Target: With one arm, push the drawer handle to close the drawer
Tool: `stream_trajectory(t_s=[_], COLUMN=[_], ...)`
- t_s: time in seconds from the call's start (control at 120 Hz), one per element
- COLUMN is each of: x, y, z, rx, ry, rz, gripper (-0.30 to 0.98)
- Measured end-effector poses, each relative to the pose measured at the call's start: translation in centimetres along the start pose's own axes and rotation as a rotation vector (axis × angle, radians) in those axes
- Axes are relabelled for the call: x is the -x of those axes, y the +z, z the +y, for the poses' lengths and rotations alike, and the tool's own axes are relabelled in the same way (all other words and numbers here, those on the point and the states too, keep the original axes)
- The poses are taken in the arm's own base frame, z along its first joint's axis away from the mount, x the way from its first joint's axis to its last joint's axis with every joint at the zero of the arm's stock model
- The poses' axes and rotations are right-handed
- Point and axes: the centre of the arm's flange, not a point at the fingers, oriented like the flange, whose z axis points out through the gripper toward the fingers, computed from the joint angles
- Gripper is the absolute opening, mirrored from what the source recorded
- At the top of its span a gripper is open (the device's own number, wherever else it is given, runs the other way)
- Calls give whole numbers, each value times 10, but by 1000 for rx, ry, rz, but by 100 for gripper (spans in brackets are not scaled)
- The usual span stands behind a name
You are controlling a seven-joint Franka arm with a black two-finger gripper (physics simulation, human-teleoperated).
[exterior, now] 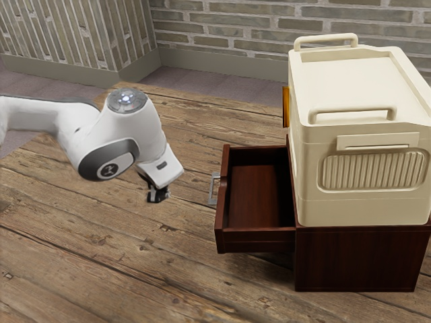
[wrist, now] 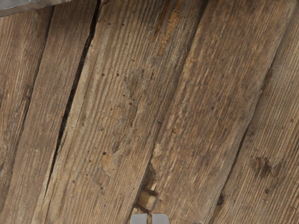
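A robot's tool (exterior: 158, 195), empty with fingertips drawn together, hovers short of the handle (exterior: 213, 192), to its left in the exterior view, with the drawer (exterior: 256, 241) wide open and the closing push undone.

a room of unclear kind, with brick walls (exterior: 222, 27) and a worn plank table (exterior: 81, 256).

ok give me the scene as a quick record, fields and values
drawer: dark red-brown, pulled open
inside drawer: nothing visible
handle: metal, on the drawer's front
cabinet: same dark wood, holding the drawer
on cabinet: cream box with two top handles and a ribbed side panel
gripper: shut, empty, in front of the handle, apart from it
surface: weathered wooden planks
task status: drawer not closed
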Motion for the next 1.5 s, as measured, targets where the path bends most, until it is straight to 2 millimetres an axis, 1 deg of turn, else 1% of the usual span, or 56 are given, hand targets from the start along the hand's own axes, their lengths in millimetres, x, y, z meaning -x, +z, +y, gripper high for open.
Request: stream_trajectory(t_s=[0.083,0.167,0.492,0.717,0.842,1.017,1.117,1.5], x=[-6,-13,-50,-71,-74,-66,-70,-89], y=[8,12,12,9,12,19,19,25], z=[0,2,-4,-5,-7,-16,-24,-31], rx=[15,19,0,-14,-13,-7,-15,-19], ry=[3,14,75,109,112,89,87,98], rz=[8,17,45,58,57,49,51,58], gripper=[-10,-10,-10,-10,-10,-10,-10,-10])
